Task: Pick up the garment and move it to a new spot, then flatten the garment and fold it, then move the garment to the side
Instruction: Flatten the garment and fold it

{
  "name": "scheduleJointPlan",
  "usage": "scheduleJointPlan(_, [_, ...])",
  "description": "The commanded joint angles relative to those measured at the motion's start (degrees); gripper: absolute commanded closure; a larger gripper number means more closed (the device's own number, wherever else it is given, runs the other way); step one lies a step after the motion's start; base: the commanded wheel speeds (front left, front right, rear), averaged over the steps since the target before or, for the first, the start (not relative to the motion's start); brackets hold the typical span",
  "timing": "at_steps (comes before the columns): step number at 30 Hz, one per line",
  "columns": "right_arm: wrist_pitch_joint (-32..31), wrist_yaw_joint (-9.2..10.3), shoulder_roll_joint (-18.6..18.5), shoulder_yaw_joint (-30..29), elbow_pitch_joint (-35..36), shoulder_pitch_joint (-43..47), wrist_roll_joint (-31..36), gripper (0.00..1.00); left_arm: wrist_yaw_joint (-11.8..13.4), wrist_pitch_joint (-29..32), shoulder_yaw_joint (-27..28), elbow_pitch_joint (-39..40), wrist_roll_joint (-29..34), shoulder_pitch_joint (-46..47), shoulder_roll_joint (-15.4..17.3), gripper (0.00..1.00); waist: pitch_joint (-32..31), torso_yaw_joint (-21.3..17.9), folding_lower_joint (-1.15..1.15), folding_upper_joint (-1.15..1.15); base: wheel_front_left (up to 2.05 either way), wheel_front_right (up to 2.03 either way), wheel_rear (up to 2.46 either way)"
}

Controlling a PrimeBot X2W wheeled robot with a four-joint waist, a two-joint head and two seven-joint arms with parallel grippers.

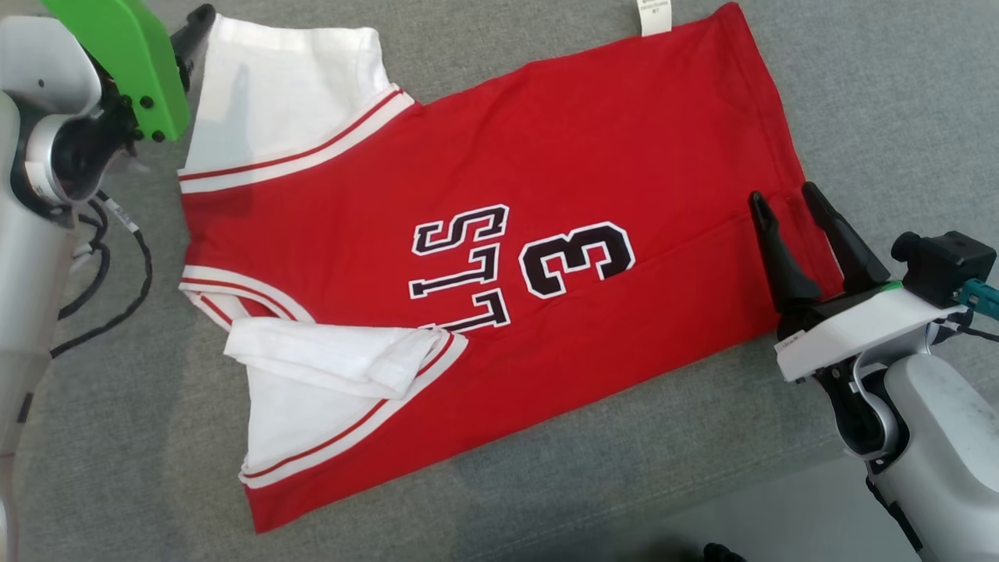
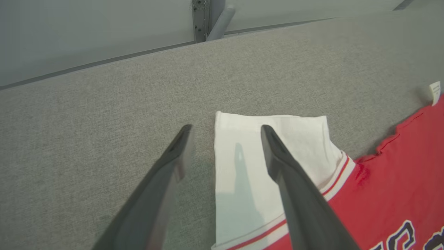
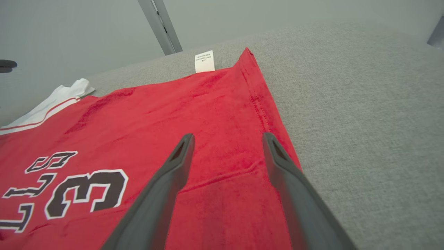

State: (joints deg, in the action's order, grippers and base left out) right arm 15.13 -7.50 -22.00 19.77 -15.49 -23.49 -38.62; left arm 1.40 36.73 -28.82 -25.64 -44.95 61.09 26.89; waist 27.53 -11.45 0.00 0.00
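Two open grippers, one shirt: this looks like the flatten step, with the fold not yet begun.

Head view: the red shirt (image 1: 499, 257) lies spread sideways across the middle of the frame on the grey table (image 1: 858, 94). The number 3 and the letters face up, and the label (image 1: 654, 17) sticks out at the top edge. The white upper sleeve (image 1: 281, 86), at upper left, lies flat. The lower sleeve (image 1: 328, 355), at lower left, is doubled over on itself and rumpled. At the right of the frame the right gripper (image 1: 783, 193) has its fingers wide apart by the hem (image 1: 773, 117), nothing held.

Left wrist view: the left gripper (image 2: 225, 129) gapes, empty. One finger is over the upper sleeve, the other over bare table. The tips do not touch the cloth.

Right wrist view: the fingers are spread over red cloth just inside the hem, and a crease (image 3: 222, 177) runs beneath them.

The next move probably calls for smoothing: unfold the lower sleeve, pull the crease out, then pinch the edges for folding.
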Motion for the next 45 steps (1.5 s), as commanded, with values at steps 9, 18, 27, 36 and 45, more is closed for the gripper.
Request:
scheduleJointPlan(9, [0.11,0.02,0.70,0.67,0.74,-1.69,-0.57,0.00,-2.41,2.36,-3.29,-10.57,3.43,7.31,-0.53,0.00,4.22,-4.11,0.00,0.00,0.00,0.00,0.00])
scheduleJointPlan(18, [0.11,0.02,0.63,0.62,0.85,-1.65,-0.23,0.00,-3.80,2.00,-4.97,-16.19,4.36,9.51,-1.25,0.00,4.28,-4.72,0.00,0.00,0.00,0.00,0.00])
scheduleJointPlan(27, [0.11,0.02,0.05,1.38,0.83,-2.35,-0.38,0.00,-4.30,1.37,-5.22,-19.26,3.80,10.48,-2.00,1.00,4.45,-4.82,0.00,0.00,0.00,0.00,0.00])
scheduleJointPlan(36, [0.10,0.02,-1.67,2.92,-0.61,-5.84,-1.96,0.00,-5.33,-1.11,-5.50,-21.38,3.43,11.71,-3.14,1.00,4.45,-4.32,0.00,0.00,0.00,0.00,0.00])
scheduleJointPlan(45, [-12.77,0.02,-1.78,5.13,-8.50,-21.58,-1.54,0.00,-6.55,-2.62,-6.33,-22.11,3.51,12.66,-4.24,1.00,3.95,-3.53,0.00,0.00,0.00,0.00,0.00])
